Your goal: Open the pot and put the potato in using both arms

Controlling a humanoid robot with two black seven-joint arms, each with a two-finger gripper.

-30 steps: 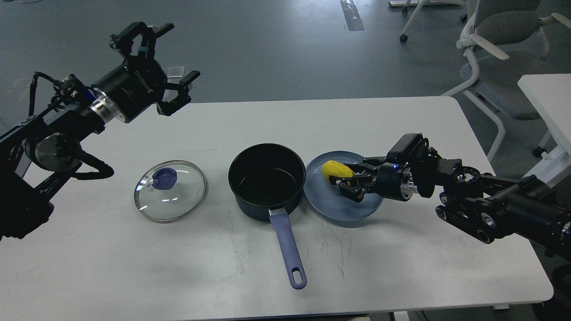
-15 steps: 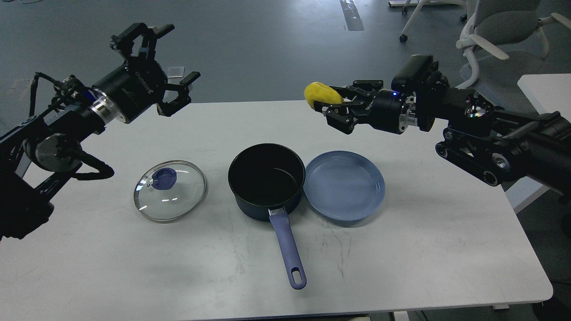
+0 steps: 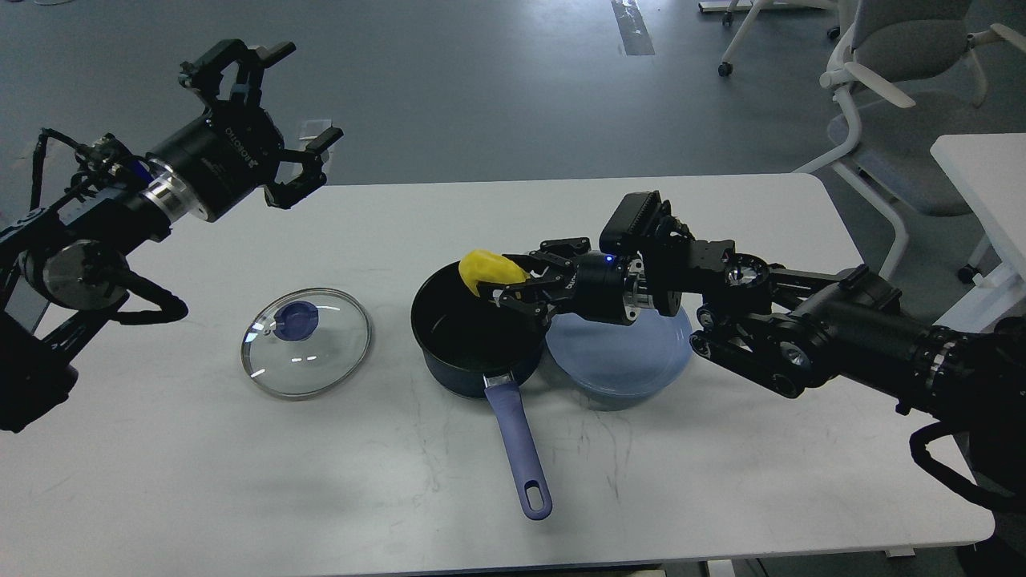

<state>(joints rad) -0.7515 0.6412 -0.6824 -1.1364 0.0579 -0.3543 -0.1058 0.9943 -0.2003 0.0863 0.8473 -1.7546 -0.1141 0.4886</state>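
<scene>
The dark pot (image 3: 473, 340) with a blue handle (image 3: 517, 437) stands open at the table's middle. Its glass lid (image 3: 305, 342) with a blue knob lies flat on the table to the pot's left. My right gripper (image 3: 501, 284) is shut on the yellow potato (image 3: 488, 270) and holds it over the pot's far right rim. My left gripper (image 3: 264, 112) is open and empty, raised high over the table's far left, well apart from the lid.
A blue plate (image 3: 621, 361) sits right of the pot, touching it, partly under my right arm. The white table (image 3: 721, 481) has its front edge near the bottom. Office chairs (image 3: 890, 72) and another table stand at the back right.
My right gripper lifted the potato off the blue plate, raised it high, then brought it down and left over the pot's rim. My left arm shifted slightly left.
</scene>
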